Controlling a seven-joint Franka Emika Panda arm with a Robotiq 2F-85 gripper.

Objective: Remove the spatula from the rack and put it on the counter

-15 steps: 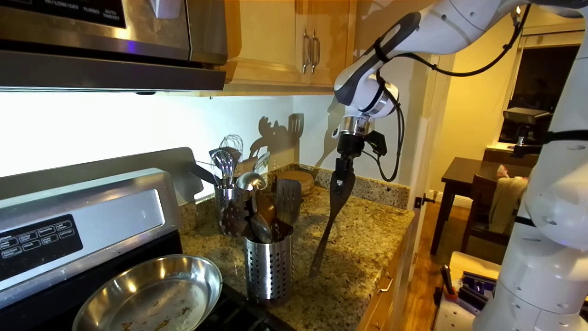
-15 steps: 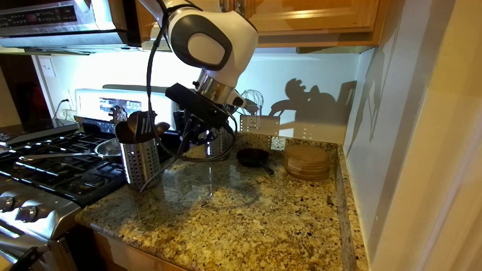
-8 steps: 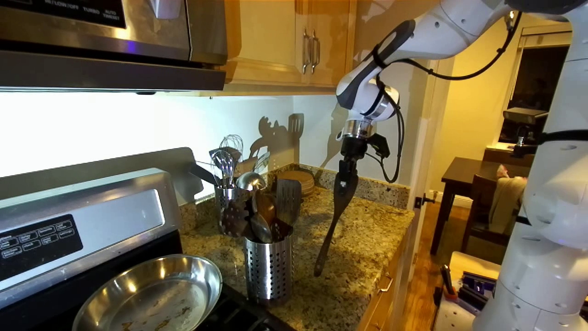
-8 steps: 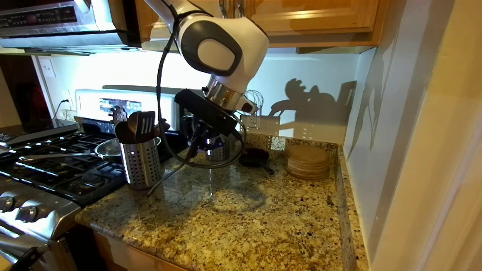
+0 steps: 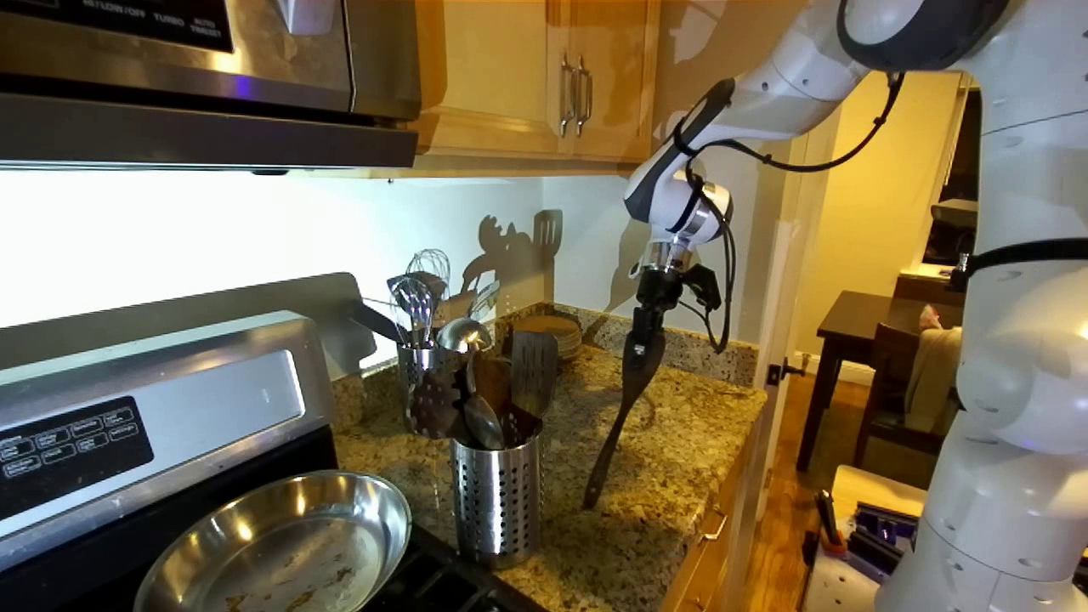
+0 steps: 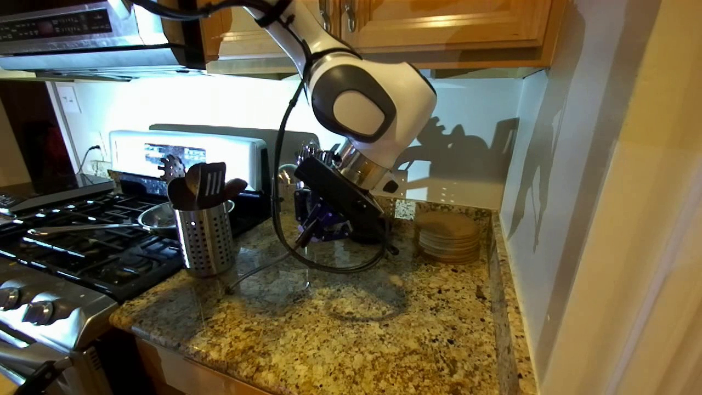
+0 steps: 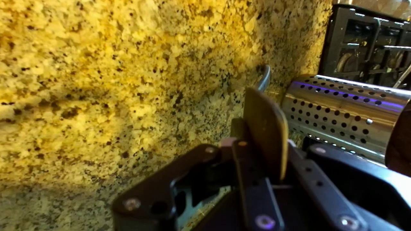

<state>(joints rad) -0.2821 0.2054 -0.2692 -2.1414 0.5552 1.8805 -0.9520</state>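
The spatula (image 5: 618, 433) is dark, long and slim. My gripper (image 5: 643, 342) is shut on its wide head, and the thin handle slants down toward the counter (image 5: 680, 425). In the wrist view the flat head (image 7: 265, 125) stands between the fingers (image 7: 260, 146). The handle (image 6: 258, 270) also shows in an exterior view, its tip low over the counter (image 6: 356, 340); I cannot tell whether it touches. The rack (image 5: 497, 501) is a perforated silver cylinder with several utensils in it, beside the handle. It also shows in the other views (image 6: 205, 241) (image 7: 346, 115).
A steel pan (image 5: 280, 544) sits on the black stove (image 6: 109, 252) next to the rack. A further utensil holder (image 5: 421, 374) with whisks stands behind. A stack of round boards (image 6: 447, 236) is in the back corner. A small black pan (image 6: 392, 250) is mostly hidden behind the gripper.
My gripper has moved lower and away from the rack, carrying the spatula. The handle tip has shifted away from the rack along the counter. The rack has not moved.
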